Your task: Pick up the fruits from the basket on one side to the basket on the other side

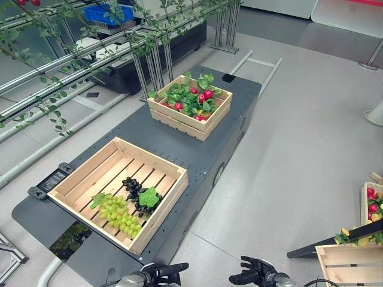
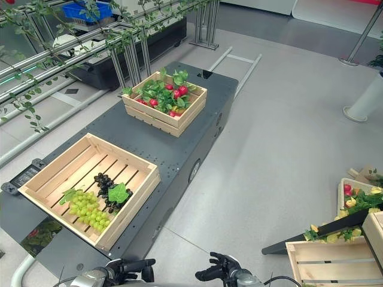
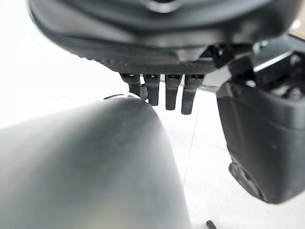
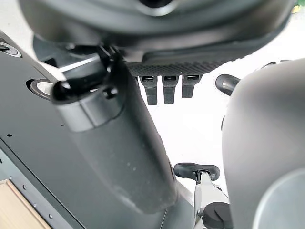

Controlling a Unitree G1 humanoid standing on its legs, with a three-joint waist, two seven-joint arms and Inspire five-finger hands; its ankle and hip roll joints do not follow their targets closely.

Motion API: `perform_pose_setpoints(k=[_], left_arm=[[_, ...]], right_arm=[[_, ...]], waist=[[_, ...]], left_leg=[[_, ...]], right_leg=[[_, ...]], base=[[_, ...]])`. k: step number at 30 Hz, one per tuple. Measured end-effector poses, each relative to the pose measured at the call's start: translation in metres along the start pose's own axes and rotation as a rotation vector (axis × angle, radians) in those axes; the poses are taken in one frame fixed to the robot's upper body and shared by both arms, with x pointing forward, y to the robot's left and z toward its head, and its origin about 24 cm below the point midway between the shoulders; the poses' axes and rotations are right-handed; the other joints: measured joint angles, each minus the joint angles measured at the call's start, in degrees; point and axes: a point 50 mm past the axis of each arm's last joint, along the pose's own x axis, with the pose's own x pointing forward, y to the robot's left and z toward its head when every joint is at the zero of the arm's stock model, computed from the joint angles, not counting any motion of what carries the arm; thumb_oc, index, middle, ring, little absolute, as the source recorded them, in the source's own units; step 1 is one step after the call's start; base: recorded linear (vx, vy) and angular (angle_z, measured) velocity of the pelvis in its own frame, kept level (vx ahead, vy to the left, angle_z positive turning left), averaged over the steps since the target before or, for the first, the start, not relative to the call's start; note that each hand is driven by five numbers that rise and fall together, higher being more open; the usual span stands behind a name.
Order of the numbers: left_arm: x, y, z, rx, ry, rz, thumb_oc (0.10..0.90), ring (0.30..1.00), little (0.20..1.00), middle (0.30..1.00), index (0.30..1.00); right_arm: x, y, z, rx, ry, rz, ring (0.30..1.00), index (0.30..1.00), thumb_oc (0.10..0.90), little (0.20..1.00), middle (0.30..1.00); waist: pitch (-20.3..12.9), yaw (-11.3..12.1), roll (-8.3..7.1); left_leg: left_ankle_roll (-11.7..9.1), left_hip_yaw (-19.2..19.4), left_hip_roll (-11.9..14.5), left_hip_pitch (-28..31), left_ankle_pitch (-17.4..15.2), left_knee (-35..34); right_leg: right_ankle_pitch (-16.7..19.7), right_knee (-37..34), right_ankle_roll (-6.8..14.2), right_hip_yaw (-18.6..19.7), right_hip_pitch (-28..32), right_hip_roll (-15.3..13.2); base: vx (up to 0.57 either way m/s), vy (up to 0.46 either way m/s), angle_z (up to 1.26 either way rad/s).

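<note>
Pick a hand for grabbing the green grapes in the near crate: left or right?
Left, likely. The green grapes lie in the near crate, left of centre; the left hand sits just below that corner, the right hand farther off toward the floor side.

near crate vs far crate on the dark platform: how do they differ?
Contents: the near crate holds green grapes and dark grapes; the far crate holds red fruits among leaves.
Fill: the near crate's slatted floor is mostly bare; the far crate's floor is hidden by its load.
Size: the near crate looks wider than the far crate.
Shared: both are pale slatted wood, resting on the dark platform.
</note>
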Motion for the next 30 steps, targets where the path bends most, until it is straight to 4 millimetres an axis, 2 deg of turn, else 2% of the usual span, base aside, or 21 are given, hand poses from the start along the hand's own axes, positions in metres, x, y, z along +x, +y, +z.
perform_pose_setpoints(k=[13, 20, 22, 26, 27, 28, 29, 30], left_arm=[[0.0, -0.001, -0.001, -0.043, -0.004, -0.029, 0.8, 0.9, 0.9, 0.9, 0.9], [0.0, -0.004, 0.0, -0.048, -0.015, -0.069, 0.8, 0.9, 0.9, 0.9, 0.9], [-0.001, -0.007, 0.005, -0.037, -0.042, -0.105, 0.8, 0.9, 0.9, 0.9, 0.9], [-0.006, -0.022, 0.034, 0.063, -0.16, -0.214, 0.8, 0.9, 0.9, 0.9, 0.9], [-0.008, -0.028, 0.047, 0.119, -0.196, -0.261, 0.8, 0.9, 0.9, 0.9, 0.9], [-0.01, -0.035, 0.062, 0.164, -0.25, -0.306, 0.8, 0.9, 0.9, 0.9, 0.9], [-0.012, -0.038, 0.066, 0.18, -0.276, -0.318, 0.8, 0.9, 0.9, 0.9, 0.9], [-0.017, -0.043, 0.077, 0.224, -0.342, -0.347, 0.8, 0.9, 0.9, 0.9, 0.9]], right_arm=[[0.0, 0.001, 0.0, -0.001, 0.01, -0.003, 0.9, 0.9, 0.8, 0.9, 0.9], [0.0, 0.001, -0.001, -0.003, 0.012, -0.006, 0.9, 0.9, 0.8, 0.9, 0.9], [0.0, 0.001, 0.0, -0.004, 0.009, -0.009, 0.9, 0.9, 0.8, 0.9, 0.9], [0.0, 0.001, 0.0, -0.004, 0.004, -0.022, 0.9, 0.9, 0.8, 0.9, 0.9], [-0.001, -0.001, -0.003, 0.011, 0.01, -0.042, 0.9, 0.9, 0.8, 0.9, 0.9], [-0.003, -0.004, -0.008, 0.035, 0.022, -0.064, 0.9, 0.9, 0.8, 0.9, 0.9], [-0.003, -0.006, -0.009, 0.036, 0.024, -0.072, 0.9, 0.9, 0.8, 0.9, 0.9], [-0.003, -0.009, -0.008, 0.034, 0.023, -0.096, 0.9, 0.9, 0.8, 0.9, 0.9]], waist=[[-0.91, -0.01, -0.47], [-1.64, 0.05, -0.17], [-1.84, 0.08, -0.02], [-1.76, 0.16, 0.34], [-1.72, -0.54, 0.32], [-1.56, -0.77, 0.25], [-1.45, -0.78, 0.34], [-1.16, -0.32, 0.84]], left_leg=[[0.0, -0.08, 0.01, 0.22, 0.0, -0.36], [-0.01, -0.14, 0.0, 0.31, 0.02, -0.37], [-0.03, -0.06, -0.01, 0.27, 0.05, -0.36], [-0.07, 0.4, -0.21, -1.04, 0.3, -0.38], [0.49, 4.37, -0.12, -1.59, -0.12, -0.37], [1.04, 6.63, -0.38, -1.16, -0.45, 0.09], [1.13, 6.61, -0.68, -1.27, -0.51, 0.31], [2.13, 6.28, -1.59, -0.85, 0.1, 0.12]], right_leg=[[-0.17, -0.01, -0.29, 0.14, 0.1, 0.01], [-0.17, -0.01, -0.29, 0.01, 0.35, 0.04], [-0.19, -0.02, -0.3, -0.1, 0.34, 0.06], [-0.21, 0.0, -0.26, -1.82, 0.64, -0.11], [-0.33, 0.01, -0.03, -4.43, 1.3, -0.77], [-0.25, 0.21, 0.24, -6.17, 1.95, -1.86], [-0.26, 0.43, 0.22, -6.46, 2.16, -1.98], [-0.36, 1.65, 0.04, -6.46, 2.19, -2.73]], base=[[0.0, 0.0, 0.0], [0.0, 0.0, 0.0], [-0.01, 0.033, 0.01], [0.02, 0.137, 0.23], [0.04, 0.193, 0.81], [0.04, 0.218, 0.8], [0.09, 0.327, 0.5], [0.08, 0.257, 0.17]])
